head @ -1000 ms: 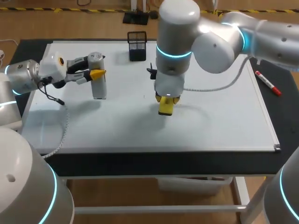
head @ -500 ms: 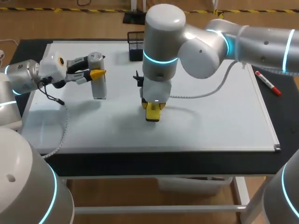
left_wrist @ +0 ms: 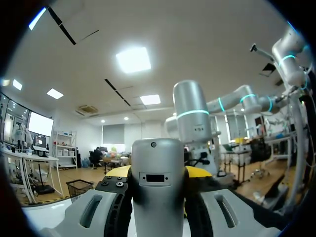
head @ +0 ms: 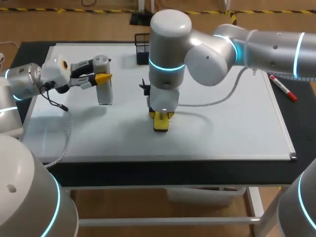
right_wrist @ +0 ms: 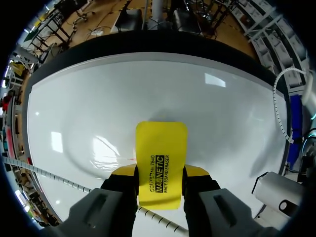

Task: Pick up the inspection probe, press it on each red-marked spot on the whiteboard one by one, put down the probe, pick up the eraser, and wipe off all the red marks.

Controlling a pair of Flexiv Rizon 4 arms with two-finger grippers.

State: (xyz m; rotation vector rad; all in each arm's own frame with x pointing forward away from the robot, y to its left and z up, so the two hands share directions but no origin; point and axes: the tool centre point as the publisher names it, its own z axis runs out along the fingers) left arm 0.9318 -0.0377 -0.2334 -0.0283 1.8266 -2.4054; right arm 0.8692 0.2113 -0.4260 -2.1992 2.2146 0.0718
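My left gripper (head: 102, 78) hangs over the whiteboard's (head: 227, 133) left part, shut on the grey-white inspection probe (head: 104, 90), which stands upright with its foot near the board. In the left wrist view the probe (left_wrist: 158, 197) fills the gap between the left gripper's (left_wrist: 158, 173) yellow tips. Near the board's front middle my right gripper (head: 161, 117) points down, shut on the yellow eraser (head: 161, 123), which rests on the board. The right wrist view shows the eraser (right_wrist: 161, 158) between the right gripper's (right_wrist: 159, 174) fingers, with a faint red trace (right_wrist: 129, 158) beside it.
A black mesh pen holder (head: 144, 48) stands at the board's back edge. A red marker (head: 282, 87) lies on the dark table to the right of the board. My right arm's elbow (head: 212, 52) hangs over the board's back middle.
My right gripper has slid the eraser to the left and slightly toward the front edge. The left arm and the probe have kept still.
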